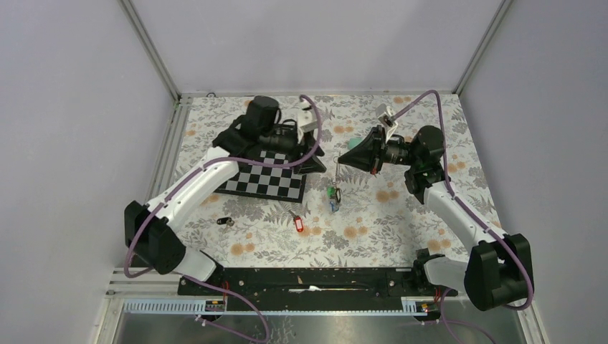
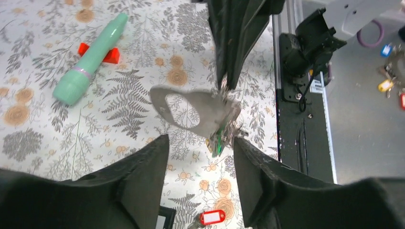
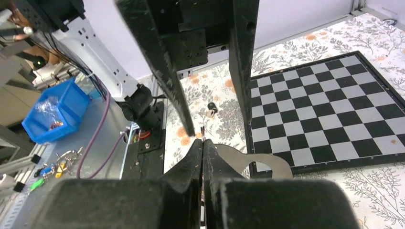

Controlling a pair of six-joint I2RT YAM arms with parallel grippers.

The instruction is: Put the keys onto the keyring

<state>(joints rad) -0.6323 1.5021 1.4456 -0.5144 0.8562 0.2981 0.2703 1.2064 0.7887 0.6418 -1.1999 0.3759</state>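
My right gripper (image 1: 340, 160) (image 3: 202, 143) is shut on the top of the keyring (image 2: 191, 112), a grey metal loop that hangs above the table. Keys with green and blue tags (image 1: 333, 199) (image 2: 220, 139) dangle from its lower end. My left gripper (image 1: 314, 159) (image 2: 200, 140) stands open just beside the loop, its fingers short of the dangling keys. A red-tagged key (image 1: 298, 223) (image 2: 212, 217) lies on the flowered cloth below. A black-tagged key (image 1: 224, 221) (image 3: 211, 109) lies further left.
A chessboard (image 1: 265, 175) (image 3: 310, 114) lies under the left arm. A teal tube (image 2: 93, 59) rests on a red block on the cloth beyond the grippers. The black base rail (image 1: 308, 279) runs along the near edge. A blue bin (image 3: 52, 112) sits off the table.
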